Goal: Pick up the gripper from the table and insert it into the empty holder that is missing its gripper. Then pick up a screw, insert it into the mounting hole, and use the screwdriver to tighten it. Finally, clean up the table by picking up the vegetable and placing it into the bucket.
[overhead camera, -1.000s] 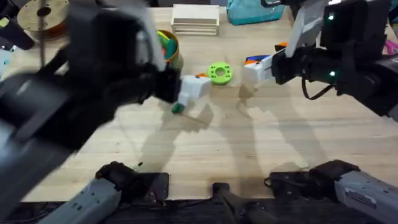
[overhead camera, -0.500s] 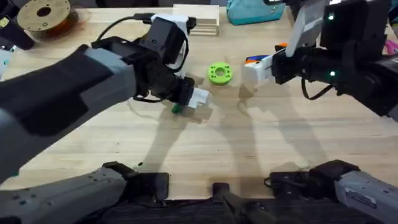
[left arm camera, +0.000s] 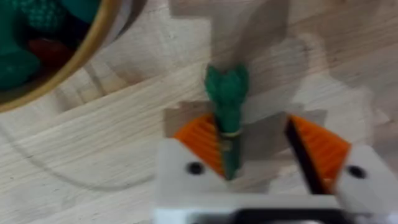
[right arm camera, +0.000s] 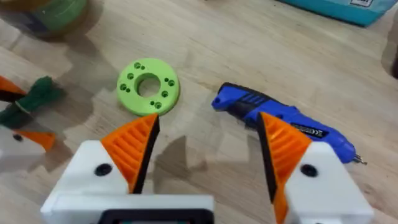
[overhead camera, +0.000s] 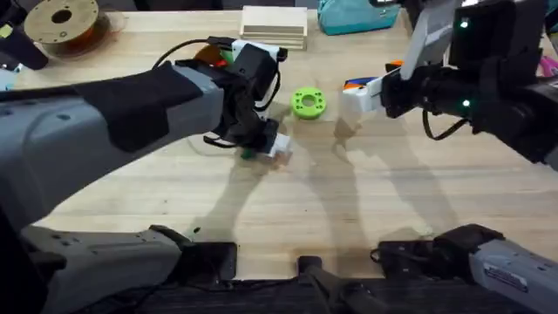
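A small green vegetable [left arm camera: 227,109] lies on the wooden table, its stem against one orange pad. My left gripper [left arm camera: 258,152] stands open around it, low over the table [overhead camera: 272,145]. From above, the vegetable [overhead camera: 248,154] peeks out beside the white fingers. The bucket [left arm camera: 62,68] with coloured things inside stands close behind, mostly hidden under the left arm [overhead camera: 215,54]. My right gripper [right arm camera: 208,152] hangs open and empty over the table [overhead camera: 353,100]. Just beyond it lies the blue screwdriver [right arm camera: 280,121]. The holder and screws are out of view.
A green ring with holes [overhead camera: 307,103] lies between the two grippers. A stack of wooden plates [overhead camera: 273,26], a teal box [overhead camera: 353,16] and a filament spool [overhead camera: 61,22] line the far edge. Bare table stretches toward the arms' bases.
The left arm has dropped from close under the camera down to the table. Its gripper now straddles the green vegetable. The right arm has not moved.
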